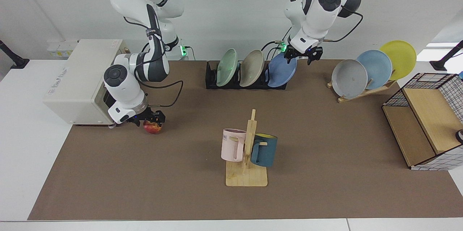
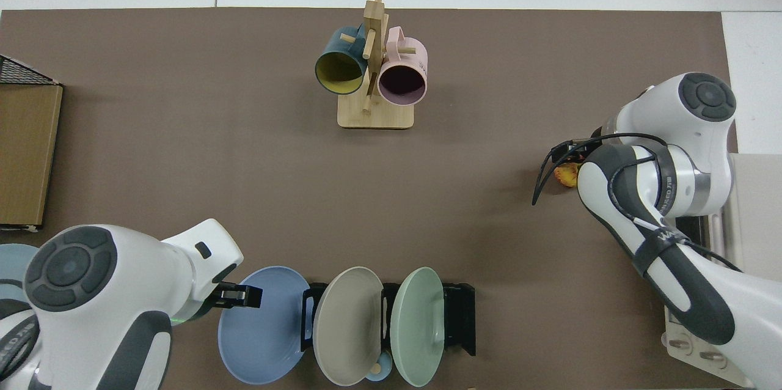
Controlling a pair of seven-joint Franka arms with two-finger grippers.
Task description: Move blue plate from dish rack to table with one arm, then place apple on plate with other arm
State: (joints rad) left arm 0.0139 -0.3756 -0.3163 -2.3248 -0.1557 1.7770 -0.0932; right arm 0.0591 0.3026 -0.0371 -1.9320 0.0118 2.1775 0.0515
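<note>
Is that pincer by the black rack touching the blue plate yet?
Cannot tell. In both views the left pincer sits at the blue plate's rim, overlapping it; neither shows contact or gap plainly.

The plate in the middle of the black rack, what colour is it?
Beige-grey. The middle plate shows best in the facing view, between a green one and the blue plate.
</note>
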